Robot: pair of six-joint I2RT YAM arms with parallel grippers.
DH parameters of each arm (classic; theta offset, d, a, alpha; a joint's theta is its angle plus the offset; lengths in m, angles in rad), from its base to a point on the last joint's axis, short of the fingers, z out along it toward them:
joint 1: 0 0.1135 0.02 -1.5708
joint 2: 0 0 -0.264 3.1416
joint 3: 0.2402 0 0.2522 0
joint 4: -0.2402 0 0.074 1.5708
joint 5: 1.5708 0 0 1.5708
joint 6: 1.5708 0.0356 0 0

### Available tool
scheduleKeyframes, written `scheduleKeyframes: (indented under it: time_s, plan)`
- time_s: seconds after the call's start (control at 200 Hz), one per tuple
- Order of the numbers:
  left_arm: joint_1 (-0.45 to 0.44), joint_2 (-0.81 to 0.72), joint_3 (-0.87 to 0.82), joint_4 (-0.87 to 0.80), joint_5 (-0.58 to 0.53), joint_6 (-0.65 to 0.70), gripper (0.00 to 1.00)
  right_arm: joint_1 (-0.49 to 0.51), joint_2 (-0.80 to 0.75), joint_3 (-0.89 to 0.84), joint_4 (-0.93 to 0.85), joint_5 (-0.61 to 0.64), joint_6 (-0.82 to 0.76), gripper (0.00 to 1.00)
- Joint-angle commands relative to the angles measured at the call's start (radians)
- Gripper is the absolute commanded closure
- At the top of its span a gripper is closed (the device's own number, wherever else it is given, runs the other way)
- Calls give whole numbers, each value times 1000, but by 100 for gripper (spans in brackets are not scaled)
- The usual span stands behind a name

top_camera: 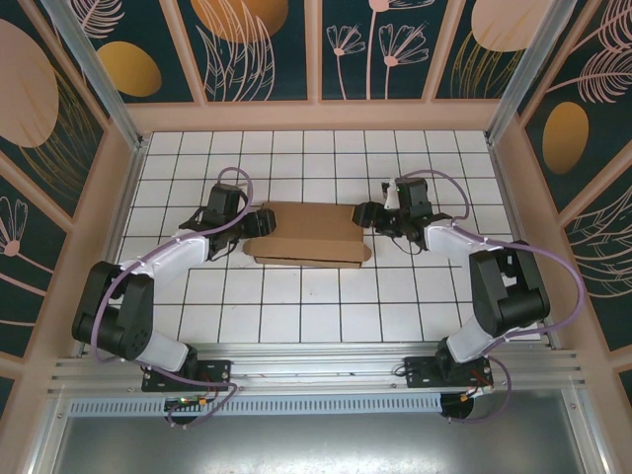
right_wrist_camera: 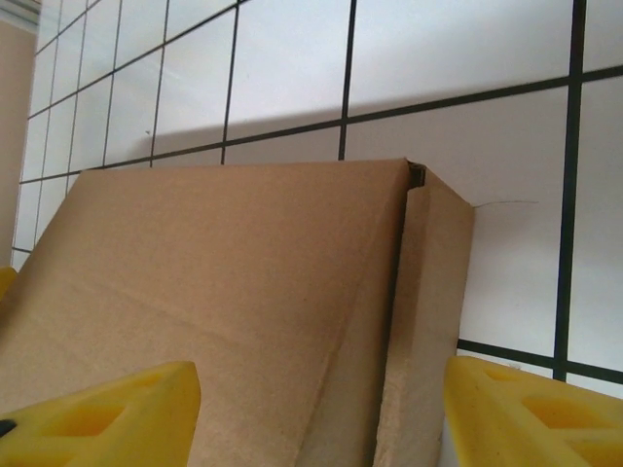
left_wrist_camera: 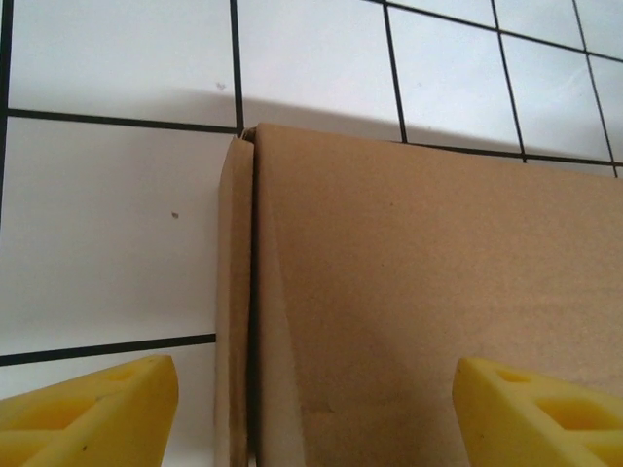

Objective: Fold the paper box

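Brown paper box (top_camera: 308, 235) lies folded flat; flaps closed.

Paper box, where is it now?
In the top view the paper box lies in the middle of the tiled table, between the left arm and the right arm, whose jaws sit at its ends.

Paper box (top_camera: 308, 237) on tiled table (top_camera: 296, 316)

No text, label, brand, number or sign can be read on any surface. The box (top_camera: 306, 235) shows plain brown faces. The wall panels (top_camera: 267, 49) carry leaf and flower drawings, and the table tiles (top_camera: 296, 316) show a black grid on white.
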Motion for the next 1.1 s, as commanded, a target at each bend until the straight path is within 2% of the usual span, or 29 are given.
scheduleKeyframes:
  time_s: [0.0,0.255,0.38,0.57,0.731,0.831,0.921,1.096]
  plan:
    - [4,26,-24,-20,-9,2,27,8,36,-8,0,-1,0,34]
    - [5,55,-63,33,-10,-55,36,31,105,3,6,34,-10,38]
    - [5,77,-83,58,6,-74,46,36,127,3,1,61,-17,41]
    - [4,103,-106,80,6,-83,70,49,167,26,-53,149,-57,49]
    - [4,122,-109,78,19,-87,81,64,187,44,-87,207,-81,52]
    - [5,104,-97,57,7,-84,78,64,176,47,-88,233,-89,52]
    - [5,56,-70,20,-39,-75,65,62,161,51,-86,251,-109,52]
    - [5,-19,-11,-24,-131,-32,48,65,166,74,-80,233,-155,52]
